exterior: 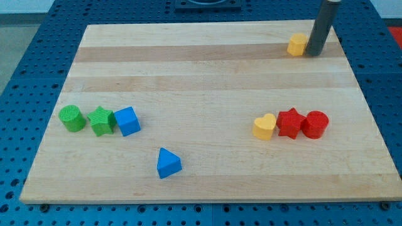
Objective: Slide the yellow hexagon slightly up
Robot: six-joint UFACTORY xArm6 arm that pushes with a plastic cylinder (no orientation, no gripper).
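The yellow hexagon (297, 44) sits near the top right of the wooden board. My tip (313, 54) is at the hexagon's right side, touching or almost touching it. The dark rod rises from there out of the view's top.
A yellow heart (265, 126), a red star (290, 122) and a red cylinder (315, 124) stand in a row at the right. A green cylinder (72, 118), a green star (101, 120) and a blue cube (127, 120) stand in a row at the left. A blue triangle (168, 163) lies near the bottom. The board's edge (207, 198) borders a blue pegboard.
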